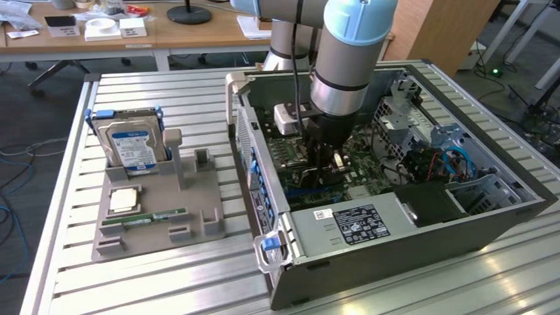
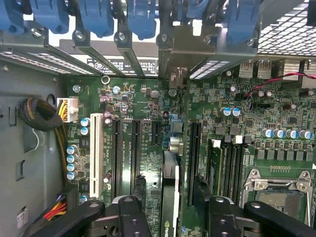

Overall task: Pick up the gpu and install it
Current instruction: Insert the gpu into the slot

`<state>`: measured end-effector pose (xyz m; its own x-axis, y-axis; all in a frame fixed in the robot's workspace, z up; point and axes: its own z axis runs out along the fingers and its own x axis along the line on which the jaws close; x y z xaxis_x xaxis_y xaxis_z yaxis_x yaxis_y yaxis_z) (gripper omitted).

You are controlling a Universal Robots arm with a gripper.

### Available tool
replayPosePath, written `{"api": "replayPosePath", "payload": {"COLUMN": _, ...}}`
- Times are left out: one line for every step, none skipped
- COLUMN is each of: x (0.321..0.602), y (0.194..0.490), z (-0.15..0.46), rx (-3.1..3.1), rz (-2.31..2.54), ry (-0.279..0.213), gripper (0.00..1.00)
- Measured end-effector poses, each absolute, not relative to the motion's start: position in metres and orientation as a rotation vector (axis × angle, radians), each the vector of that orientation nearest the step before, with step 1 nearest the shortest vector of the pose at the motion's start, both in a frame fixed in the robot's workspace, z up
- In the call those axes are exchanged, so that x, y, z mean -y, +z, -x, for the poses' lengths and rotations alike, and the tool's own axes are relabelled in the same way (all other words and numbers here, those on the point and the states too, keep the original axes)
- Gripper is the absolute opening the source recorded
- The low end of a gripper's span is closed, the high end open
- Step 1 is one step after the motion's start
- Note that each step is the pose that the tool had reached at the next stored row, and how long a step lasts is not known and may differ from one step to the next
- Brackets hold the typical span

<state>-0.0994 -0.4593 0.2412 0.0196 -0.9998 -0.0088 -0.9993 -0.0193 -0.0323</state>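
We found the grey-and-blue robot arm (image 1: 350, 59) reaching down into the open dark-grey metal computer case (image 1: 420, 243), which lay on its side on the slatted aluminium tabletop (image 1: 157, 289). Inside the case the gripper (image 1: 328, 164) hung over the green motherboard (image 2: 148, 103). Its two black fingers (image 2: 128, 217) stood wide apart, one on each side of the gpu (image 2: 170, 192). This one thin dark card stood on edge in a motherboard slot, and we saw a gap on both sides, so the fingers held nothing.

The wrist view gave us the crowding inside the case. One long white expansion slot (image 2: 94, 148) and several black ones ran parallel to the card. A looped bundle of sleeved cables (image 2: 39, 113) lay by the case wall, and a row of blue plastic clips (image 2: 96, 17) lined the case's rear edge.

The exterior view gave us what lay outside the case, on the exterior view's left of it. One grey plastic holder (image 1: 201, 197) carried one silver hard drive with a blue-white label (image 1: 130, 146), one square processor chip (image 1: 124, 198) and one narrow green memory stick (image 1: 144, 217).
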Motion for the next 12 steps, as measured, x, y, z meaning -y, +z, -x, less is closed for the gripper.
{"api": "replayPosePath", "payload": {"x": 0.4593, "y": 0.2412, "z": 0.0994, "rx": -2.179, "rz": 2.222, "ry": -0.025, "gripper": 0.51}}
{"api": "replayPosePath", "payload": {"x": 0.4593, "y": 0.2412, "z": 0.0994, "rx": -2.179, "rz": 2.222, "ry": -0.025, "gripper": 0.51}}
{"api": "replayPosePath", "payload": {"x": 0.4593, "y": 0.2412, "z": 0.0994, "rx": -2.179, "rz": 2.222, "ry": -0.025, "gripper": 0.51}}
{"api": "replayPosePath", "payload": {"x": 0.4593, "y": 0.2413, "z": 0.0994, "rx": -2.179, "rz": 2.222, "ry": -0.025, "gripper": 0.51}}
{"api": "replayPosePath", "payload": {"x": 0.4593, "y": 0.2417, "z": 0.0994, "rx": -2.179, "rz": 2.222, "ry": -0.026, "gripper": 0.51}}
{"api": "replayPosePath", "payload": {"x": 0.4593, "y": 0.2424, "z": 0.0994, "rx": -2.180, "rz": 2.222, "ry": -0.026, "gripper": 0.51}}
{"api": "replayPosePath", "payload": {"x": 0.4593, "y": 0.2433, "z": 0.0994, "rx": -2.179, "rz": 2.222, "ry": -0.026, "gripper": 0.51}}
{"api": "replayPosePath", "payload": {"x": 0.4593, "y": 0.2445, "z": 0.0994, "rx": -2.179, "rz": 2.222, "ry": -0.025, "gripper": 0.51}}
{"api": "replayPosePath", "payload": {"x": 0.4593, "y": 0.2458, "z": 0.0994, "rx": -2.179, "rz": 2.222, "ry": -0.025, "gripper": 0.51}}
{"api": "replayPosePath", "payload": {"x": 0.4593, "y": 0.2467, "z": 0.0994, "rx": -2.179, "rz": 2.222, "ry": -0.026, "gripper": 0.51}}
{"api": "replayPosePath", "payload": {"x": 0.4593, "y": 0.2474, "z": 0.0994, "rx": -2.179, "rz": 2.222, "ry": -0.025, "gripper": 0.51}}
{"api": "replayPosePath", "payload": {"x": 0.4593, "y": 0.2480, "z": 0.0994, "rx": -2.179, "rz": 2.222, "ry": -0.025, "gripper": 0.51}}
